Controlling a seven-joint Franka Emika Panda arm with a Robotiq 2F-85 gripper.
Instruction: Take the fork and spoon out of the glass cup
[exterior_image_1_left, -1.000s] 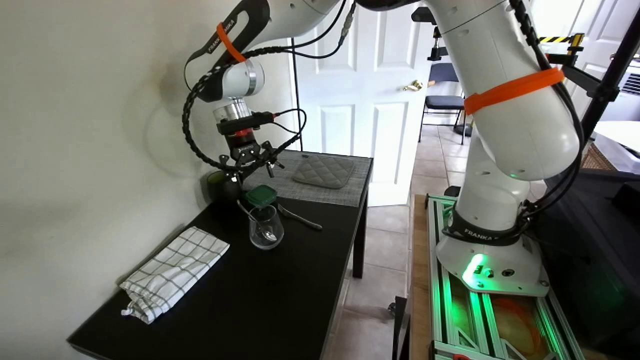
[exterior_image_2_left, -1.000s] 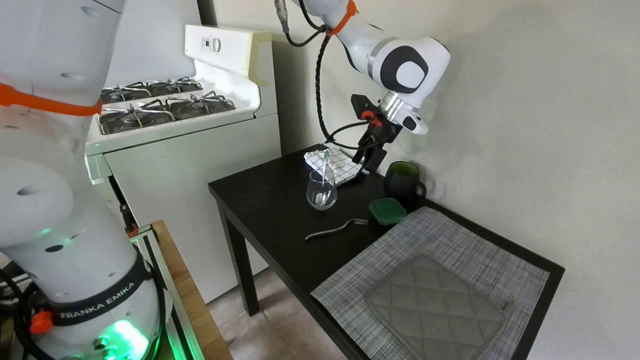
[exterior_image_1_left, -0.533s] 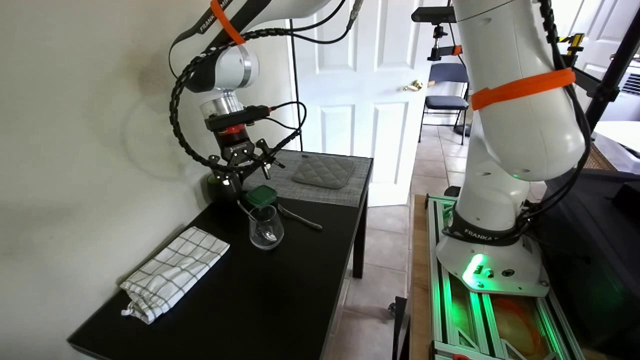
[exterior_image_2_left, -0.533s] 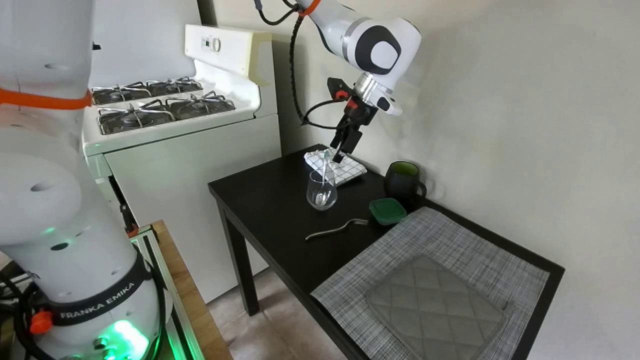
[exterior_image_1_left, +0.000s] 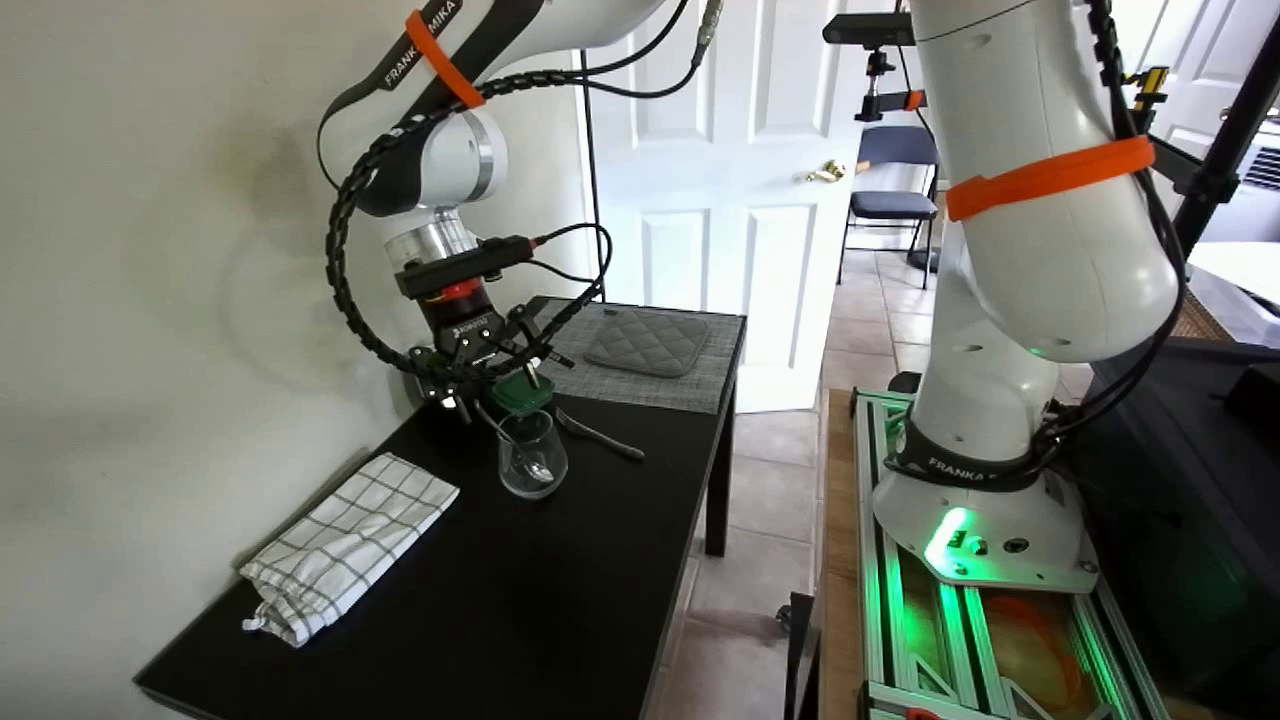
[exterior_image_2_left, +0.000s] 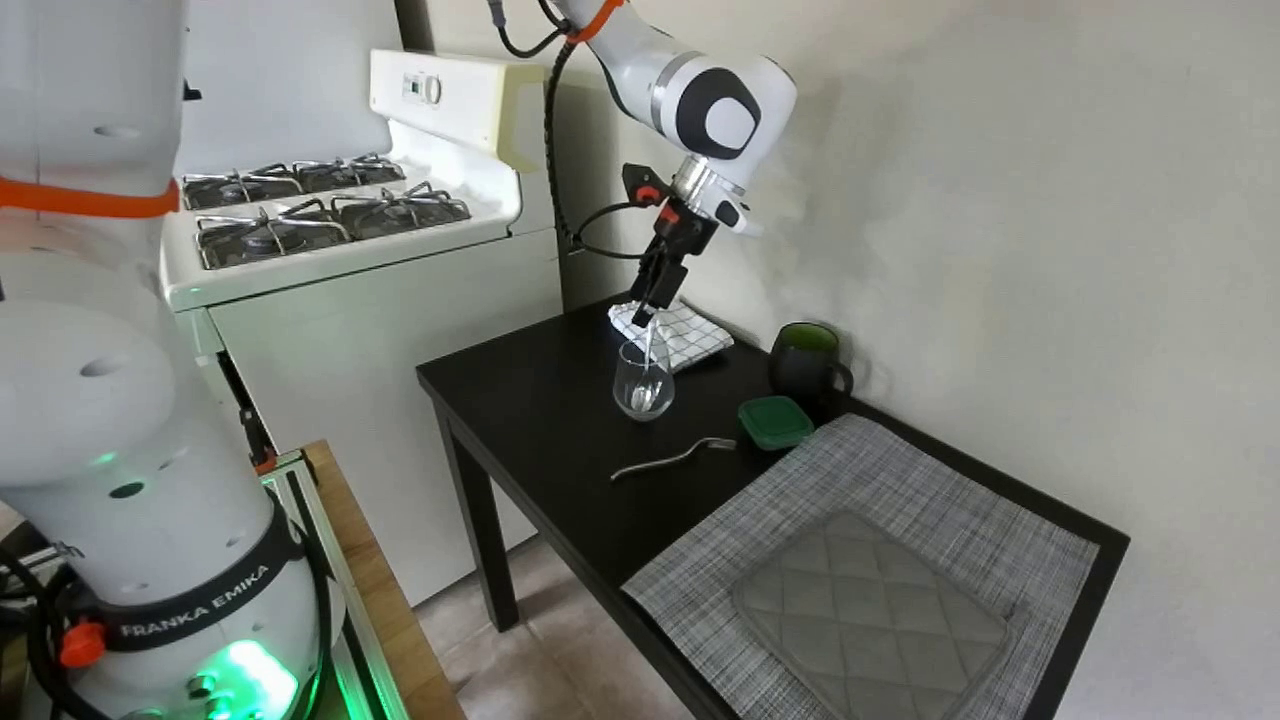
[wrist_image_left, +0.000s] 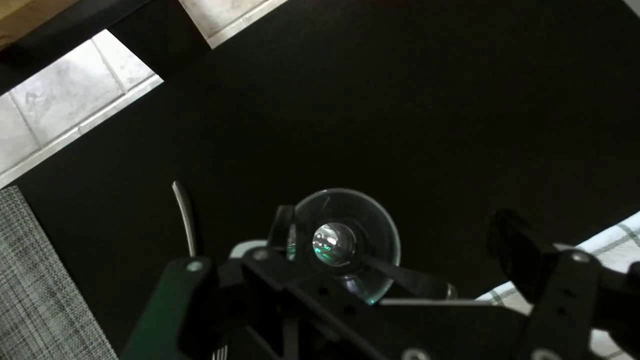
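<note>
The clear glass cup stands upright on the black table in both exterior views. Inside it leans the spoon, bowl down, handle sticking out above the rim. The fork lies on the table beside the cup, outside it. My gripper is open just above the spoon's handle end. In the wrist view my gripper has its fingers wide apart, with the spoon handle showing between them and apart from both. One finger overlaps the edge of the cup rim in that view.
A green-lidded container and a dark mug stand near the cup by the wall. A folded checked cloth lies along the wall side. A grey placemat with a quilted pad covers one table end.
The arm has swung along the wall toward the cup, bringing the open gripper from near the mug to over the spoon handle. Cup, spoon and fork have not moved.
</note>
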